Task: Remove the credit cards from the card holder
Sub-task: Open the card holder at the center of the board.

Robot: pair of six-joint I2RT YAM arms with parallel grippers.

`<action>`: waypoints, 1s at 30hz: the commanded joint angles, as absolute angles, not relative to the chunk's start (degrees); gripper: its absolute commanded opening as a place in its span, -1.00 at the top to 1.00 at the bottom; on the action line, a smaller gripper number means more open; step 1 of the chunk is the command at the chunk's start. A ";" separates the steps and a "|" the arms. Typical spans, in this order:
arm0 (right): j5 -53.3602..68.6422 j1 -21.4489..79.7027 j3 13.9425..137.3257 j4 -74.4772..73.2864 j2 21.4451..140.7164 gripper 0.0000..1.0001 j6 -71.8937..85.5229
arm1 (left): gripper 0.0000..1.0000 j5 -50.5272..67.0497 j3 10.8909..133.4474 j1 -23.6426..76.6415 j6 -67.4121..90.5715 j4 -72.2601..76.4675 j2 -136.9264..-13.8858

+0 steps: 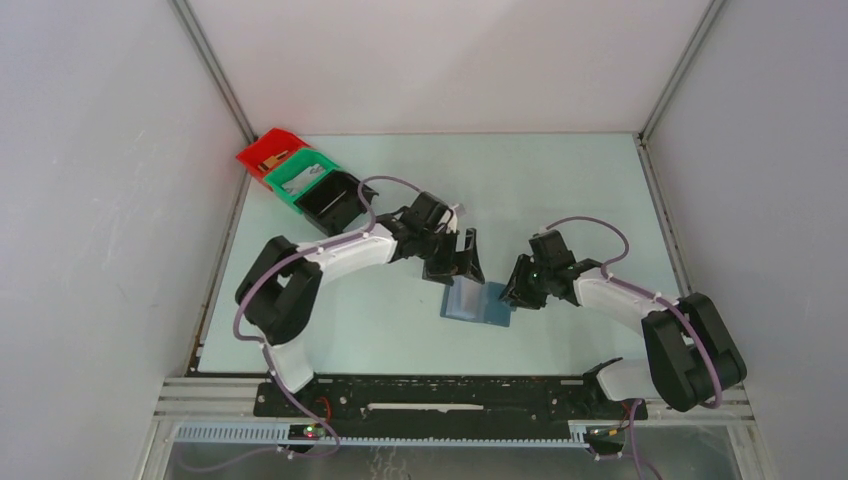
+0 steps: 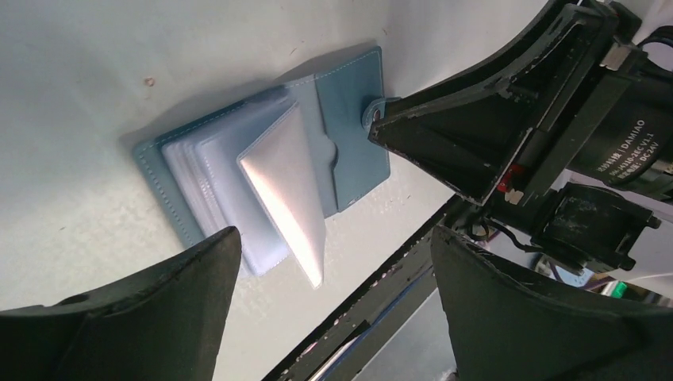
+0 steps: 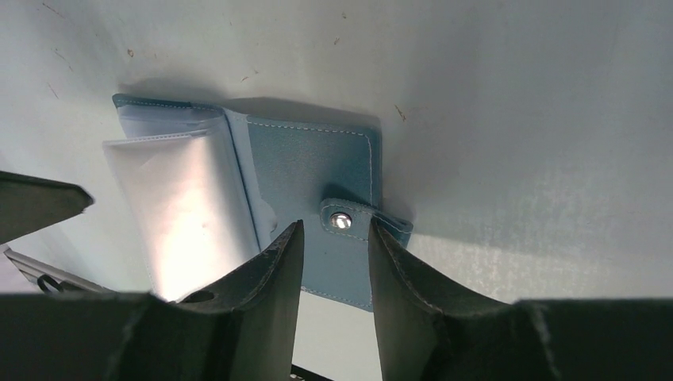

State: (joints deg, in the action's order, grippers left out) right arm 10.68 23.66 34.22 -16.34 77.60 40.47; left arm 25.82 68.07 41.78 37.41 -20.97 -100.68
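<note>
The slate-blue card holder (image 1: pixel 477 301) lies spread open on the table between my two grippers. In the left wrist view the holder (image 2: pixel 349 135) shows a stack of clear sleeves (image 2: pixel 230 167), with one sleeve standing up. I see no coloured card in the sleeves. My left gripper (image 2: pixel 333 238) is wide open and empty, hovering just behind the holder (image 1: pixel 458 270). My right gripper (image 3: pixel 336 226) is slightly open, its tips down on the holder's right flap (image 3: pixel 309 167) on either side of the snap tab (image 3: pixel 343 221). In the top view it (image 1: pixel 512 292) is at the holder's right edge.
Red (image 1: pixel 262 152), green (image 1: pixel 288 170) and black (image 1: pixel 352 200) bins stand in a row at the far left. A tan thing lies in the red bin and a pale thing in the green one. The table's front rail (image 1: pixel 450 395) runs just below the holder.
</note>
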 commanded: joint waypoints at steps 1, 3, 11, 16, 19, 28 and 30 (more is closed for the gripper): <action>8.17 22.98 32.35 -15.08 78.24 0.11 39.48 | -0.88 30.65 72.36 42.93 39.20 -18.24 -103.13; 8.24 22.62 32.11 -15.43 77.42 0.11 39.47 | -0.88 31.83 72.75 43.30 39.50 -17.31 -104.50; 8.83 19.12 28.86 -17.71 66.98 0.05 40.06 | -0.88 38.02 78.57 45.46 42.07 -12.93 -111.22; 8.43 16.63 25.60 -19.19 57.09 -0.04 41.28 | -0.89 42.16 85.97 48.08 44.73 -11.48 -118.79; 9.22 15.76 23.58 -19.87 51.55 -0.04 42.71 | -0.89 43.08 86.77 49.15 46.41 -9.59 -120.48; 11.64 15.43 21.18 -20.84 41.38 -0.04 45.61 | -0.91 42.27 86.34 49.40 46.35 -9.81 -118.54; 12.38 15.51 21.25 -20.70 38.50 -0.04 46.07 | -0.92 41.34 86.13 48.85 45.68 -10.78 -116.57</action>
